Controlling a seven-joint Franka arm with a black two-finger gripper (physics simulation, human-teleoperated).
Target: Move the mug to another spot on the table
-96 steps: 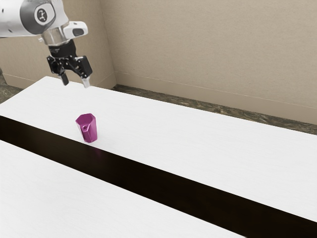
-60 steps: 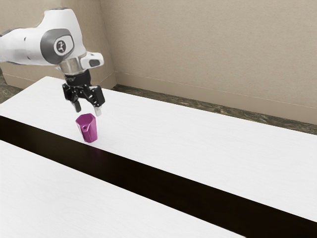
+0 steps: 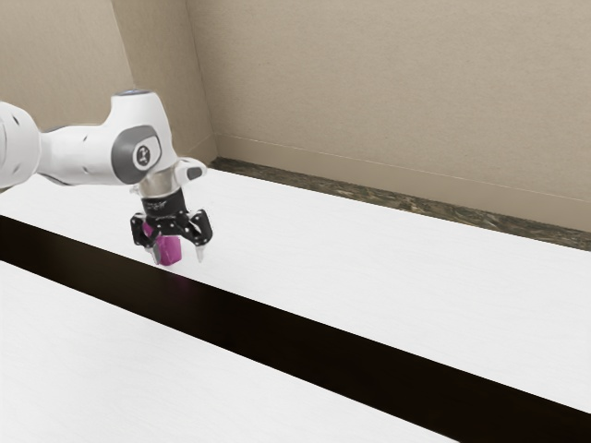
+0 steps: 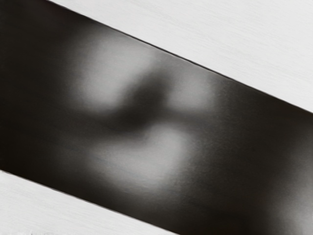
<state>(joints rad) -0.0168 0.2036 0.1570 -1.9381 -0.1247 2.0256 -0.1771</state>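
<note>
The gripper (image 3: 176, 258) is released: its two black fingers are spread wide and straddle the purple mug (image 3: 168, 247). The finger on the exterior view's right stands apart from the mug wall, so nothing is clamped. The mug is upright on the white table (image 3: 369, 240), just beside the far edge of the black stripe (image 3: 323, 346), with the hand low over its rim. The arm (image 3: 92, 155) comes in from the exterior view's left, above the stripe.

Beyond the stripe, the white surface runs bare toward the exterior view's right and back to the table's far edge, which borders a strip of dark floor (image 3: 416, 201) below the beige wall (image 3: 388, 83). On the near side of the stripe lies another broad white band.

Under the hand, the wrist view has the stripe (image 4: 234, 147) with blurred pale reflections, and white tabletop (image 4: 220, 39) along both of its edges.
</note>
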